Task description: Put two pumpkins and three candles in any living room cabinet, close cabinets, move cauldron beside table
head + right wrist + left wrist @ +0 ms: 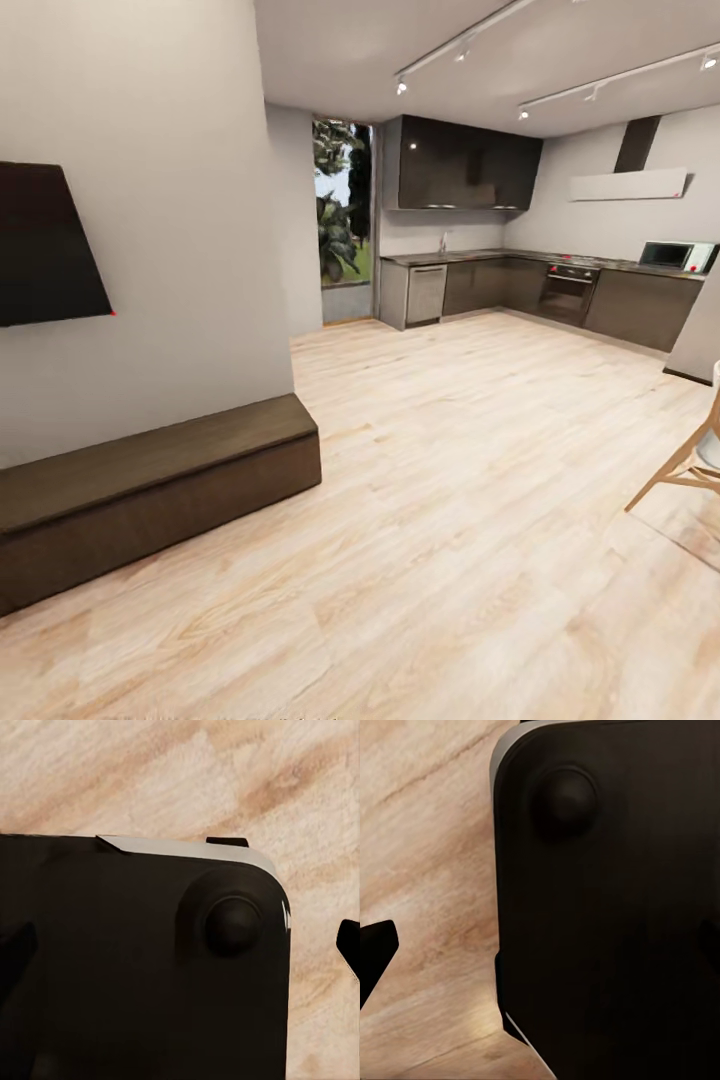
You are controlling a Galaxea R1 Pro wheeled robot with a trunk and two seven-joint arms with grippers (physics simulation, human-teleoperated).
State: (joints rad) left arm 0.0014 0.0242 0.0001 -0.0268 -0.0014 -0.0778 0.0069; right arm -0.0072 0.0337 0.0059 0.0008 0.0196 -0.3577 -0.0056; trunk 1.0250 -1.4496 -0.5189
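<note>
The long, low dark-brown cabinet point(150, 490) stands against the left wall, and its front looks closed. The pumpkins, candles, cauldron and table are out of view. In the left wrist view my left gripper point(540, 960) hangs over the wood floor and my own dark base, one black fingertip point(376, 952) at the picture's edge, jaws wide apart and empty. My right gripper point(180, 952) hangs the same way, open with nothing in it, one fingertip point(351, 945) at the edge.
A dark TV point(45, 245) hangs on the wall above the cabinet. Pale wood floor point(450, 480) stretches ahead to a kitchen with dark grey units point(520, 285). A wooden chair point(690, 460) pokes in at the right. My base point(615, 907) lies under both wrists.
</note>
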